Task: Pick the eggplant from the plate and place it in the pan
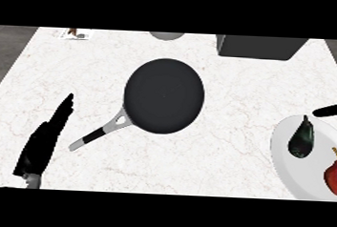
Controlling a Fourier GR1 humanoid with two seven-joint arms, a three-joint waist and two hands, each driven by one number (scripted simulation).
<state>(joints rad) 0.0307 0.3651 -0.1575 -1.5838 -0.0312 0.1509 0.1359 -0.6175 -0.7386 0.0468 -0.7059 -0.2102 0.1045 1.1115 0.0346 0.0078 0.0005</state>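
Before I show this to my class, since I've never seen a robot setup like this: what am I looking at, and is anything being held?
This is one view from the robot's head, looking steeply down at a white counter. The black shape at lower left is its left hand, fingers straight, resting and holding nothing. At the right edge, a black tip of the right hand pokes in just above the plate; too little shows to tell whether it is open. In the middle lies a dark pan, nothing in it, handle pointing to the lower left. At right a white plate carries the dark eggplant and a red pear. A dark box stands at the far edge. Nothing is held yet.
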